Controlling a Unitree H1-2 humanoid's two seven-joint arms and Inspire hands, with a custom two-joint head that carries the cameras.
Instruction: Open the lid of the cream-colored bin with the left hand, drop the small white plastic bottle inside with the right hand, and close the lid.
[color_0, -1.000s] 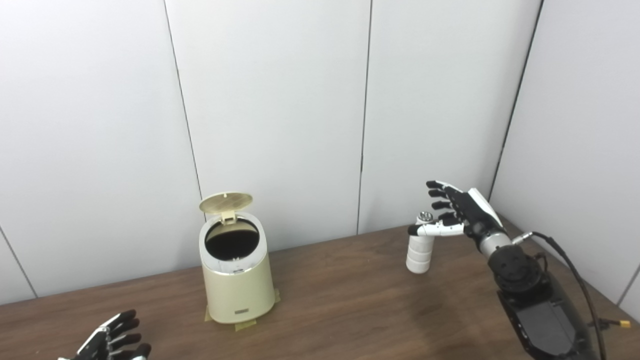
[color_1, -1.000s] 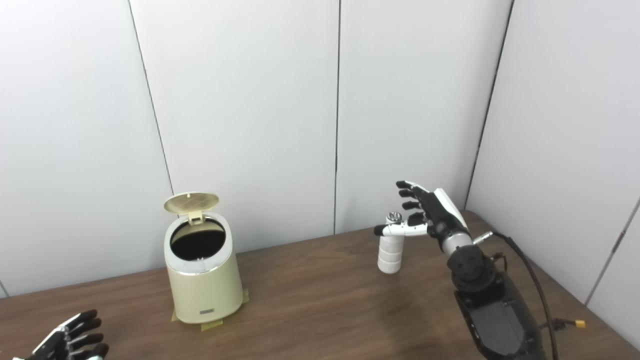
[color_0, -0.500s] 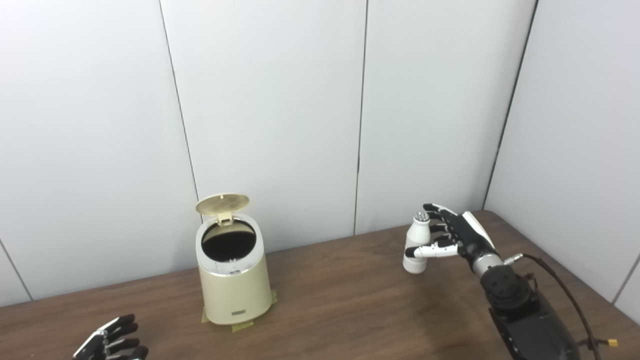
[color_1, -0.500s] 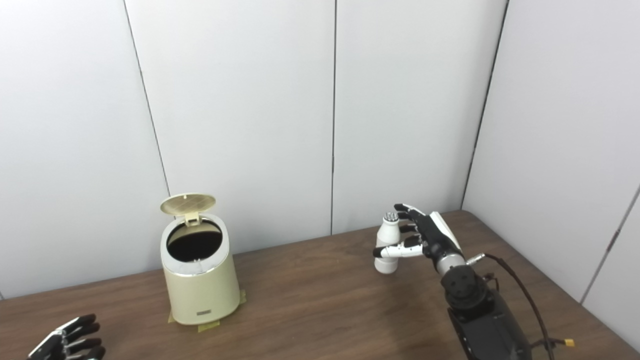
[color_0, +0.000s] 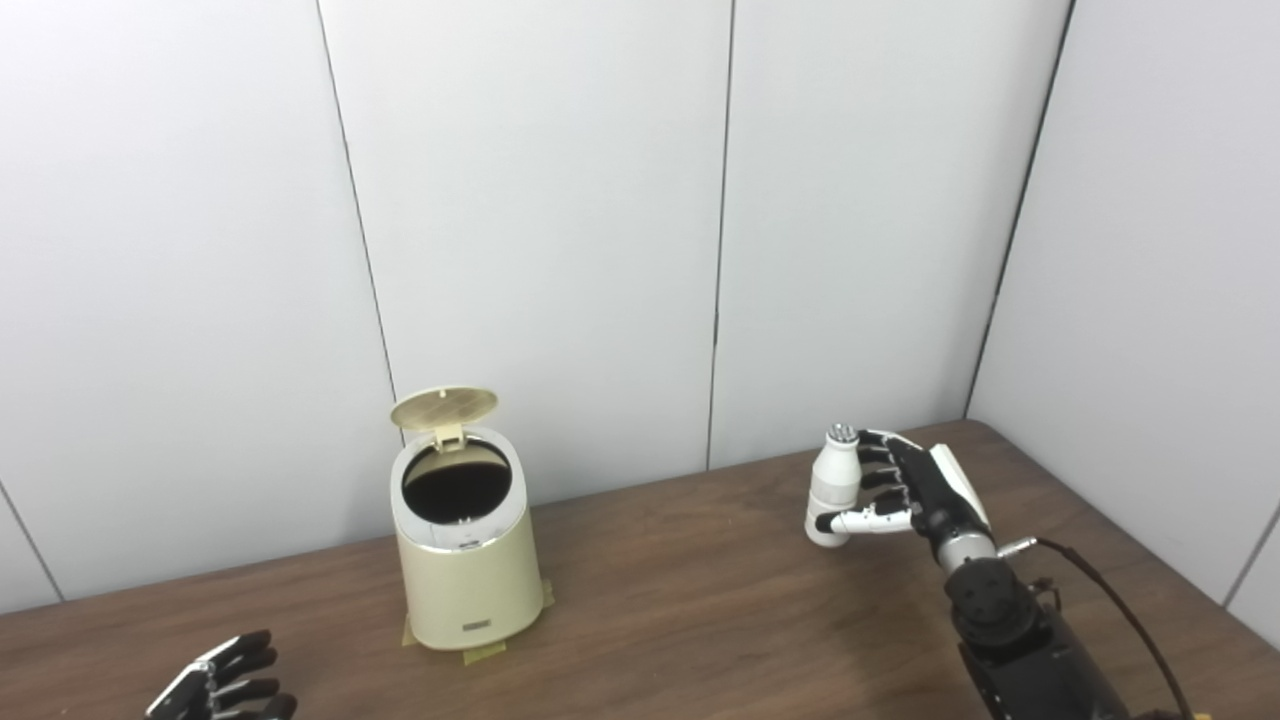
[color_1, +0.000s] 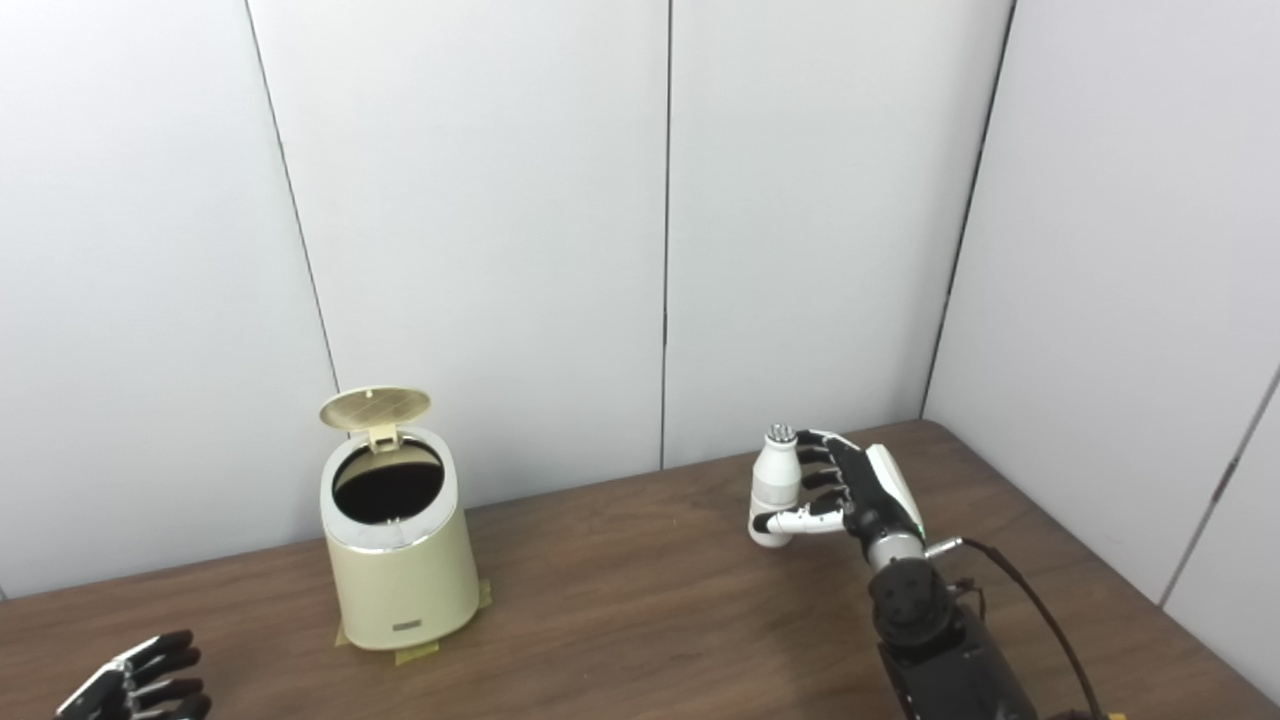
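Note:
The cream-colored bin stands on the table at centre left, its round lid tipped up and the dark inside showing. The small white plastic bottle stands upright on the table at the right. My right hand is cupped around it, fingers against its right side and the thumb across its lower front; the fingers are still apart, not clamped. My left hand lies low at the bottom left, open and empty, far from the bin.
The brown wooden table meets white wall panels at the back and on the right. Tape strips hold the bin's base. A black cable runs along my right forearm.
My right hand has come down beside the bottle, so the thumb now crosses its lower part. The camera shifted a little earlier on. The bin, lid and left hand have not moved.

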